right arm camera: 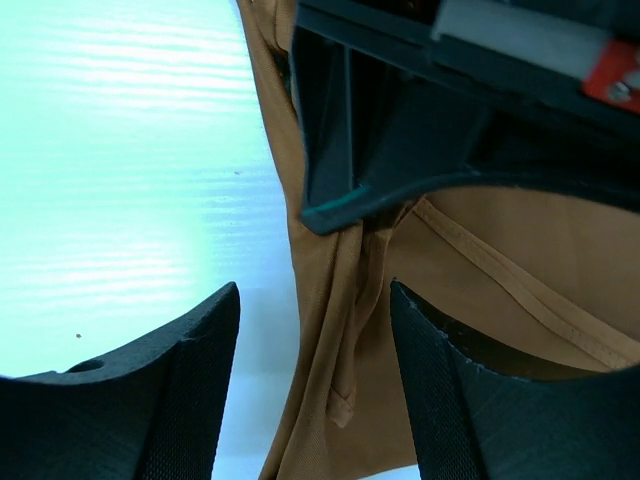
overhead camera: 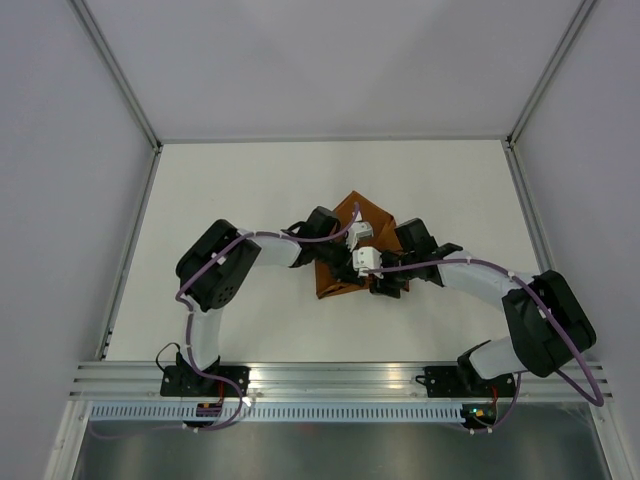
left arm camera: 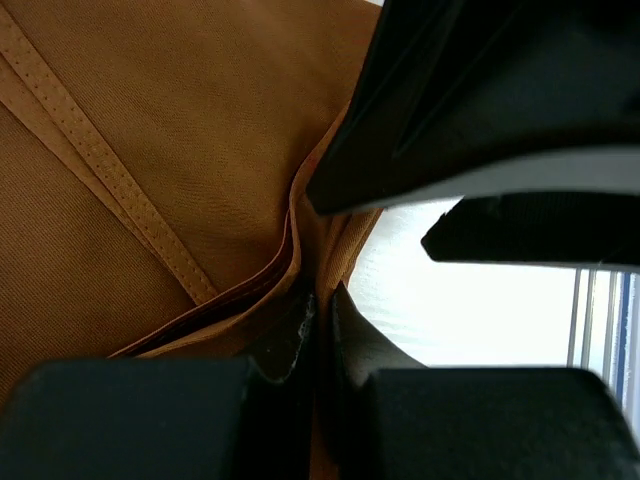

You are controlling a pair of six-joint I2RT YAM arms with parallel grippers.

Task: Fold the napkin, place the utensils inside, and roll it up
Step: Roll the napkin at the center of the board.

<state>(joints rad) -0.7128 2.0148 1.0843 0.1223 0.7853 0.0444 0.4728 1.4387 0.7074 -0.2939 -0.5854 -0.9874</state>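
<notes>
The rust-orange napkin [overhead camera: 333, 281] lies crumpled in the middle of the white table, mostly under both grippers. My left gripper [left arm camera: 322, 310] is shut on a folded edge of the napkin [left arm camera: 150, 150], with cloth pinched between its fingertips; it shows from above in the top view [overhead camera: 348, 262]. My right gripper [right arm camera: 315, 340] is open, its jaws straddling a hemmed corner fold of the napkin [right arm camera: 500, 270] without touching it; it shows in the top view [overhead camera: 378, 283]. The two grippers are close together at the cloth's edge. The knife is hidden or out of view.
The white table [overhead camera: 240, 190] is bounded by a metal frame and grey walls [overhead camera: 60, 150]. An aluminium rail [overhead camera: 330, 375] runs along the near edge at the arm bases. The left gripper's black body [right arm camera: 360, 130] hangs just above my right jaws.
</notes>
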